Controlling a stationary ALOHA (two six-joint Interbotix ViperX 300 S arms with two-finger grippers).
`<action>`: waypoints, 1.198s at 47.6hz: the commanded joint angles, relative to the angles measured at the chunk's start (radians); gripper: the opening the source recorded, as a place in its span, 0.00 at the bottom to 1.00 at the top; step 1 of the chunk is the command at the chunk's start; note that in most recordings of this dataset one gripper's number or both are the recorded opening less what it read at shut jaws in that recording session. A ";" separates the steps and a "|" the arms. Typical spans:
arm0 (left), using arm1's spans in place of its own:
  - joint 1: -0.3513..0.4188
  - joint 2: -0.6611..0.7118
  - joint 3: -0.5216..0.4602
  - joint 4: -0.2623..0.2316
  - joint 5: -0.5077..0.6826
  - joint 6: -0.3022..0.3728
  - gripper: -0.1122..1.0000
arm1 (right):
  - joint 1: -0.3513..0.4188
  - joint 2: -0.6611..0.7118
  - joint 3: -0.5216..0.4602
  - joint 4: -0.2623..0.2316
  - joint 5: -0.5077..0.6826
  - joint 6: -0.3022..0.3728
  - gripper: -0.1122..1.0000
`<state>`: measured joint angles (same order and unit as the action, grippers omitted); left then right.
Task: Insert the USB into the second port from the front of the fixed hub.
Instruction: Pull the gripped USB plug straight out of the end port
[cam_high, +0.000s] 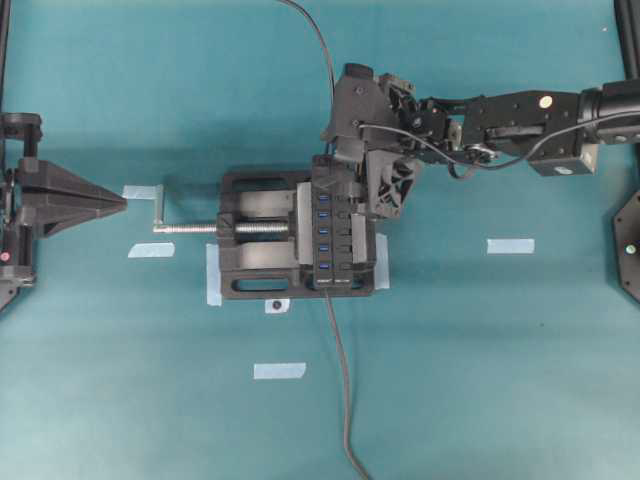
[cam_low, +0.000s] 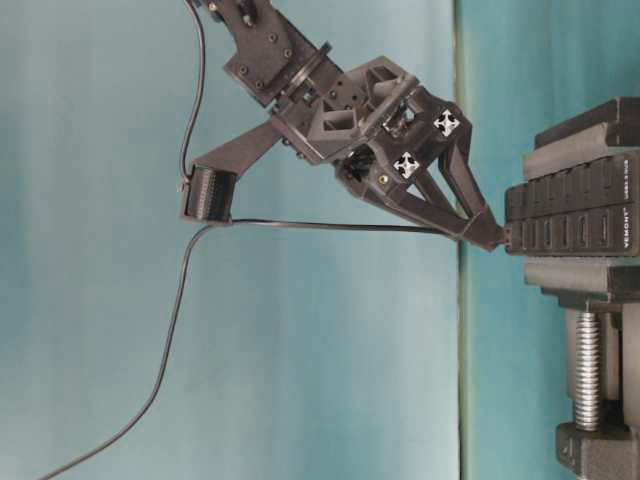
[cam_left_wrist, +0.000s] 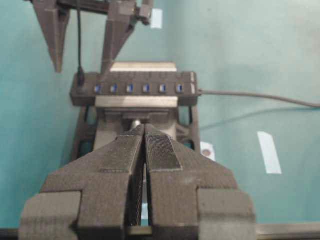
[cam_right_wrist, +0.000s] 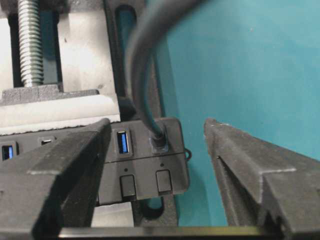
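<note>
USB plugged into hub's end port

Blk vise w/ silver screw, tape bits

My arms are matte black throughout. Right gripper: angular printed housing, tapered triangular fingers, white cross-shaped marks on its side, thin black cable looped along the wrist. Left gripper: ribbed pads, same black print.

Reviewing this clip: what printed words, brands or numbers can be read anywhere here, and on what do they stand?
"VEMONT": white print on the port face of the fixed hub, table-level view; the letters are small, so the reading is tentative.
A smaller line of print beside it is too small to read.
Nothing legible in the overhead or wrist views.
</note>
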<state>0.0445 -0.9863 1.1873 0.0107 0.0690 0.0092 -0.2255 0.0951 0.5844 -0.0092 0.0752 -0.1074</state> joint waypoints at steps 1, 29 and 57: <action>0.002 0.005 -0.011 0.000 -0.005 -0.002 0.11 | 0.005 -0.014 -0.021 -0.002 -0.008 -0.011 0.77; 0.002 0.006 -0.015 0.002 -0.005 -0.002 0.11 | 0.005 -0.006 -0.025 -0.002 -0.008 -0.008 0.26; 0.002 0.005 -0.011 0.002 -0.005 -0.003 0.11 | 0.003 -0.012 -0.028 -0.002 -0.008 -0.005 0.19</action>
<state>0.0445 -0.9863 1.1873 0.0107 0.0690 0.0077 -0.2240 0.1058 0.5814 -0.0092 0.0752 -0.1074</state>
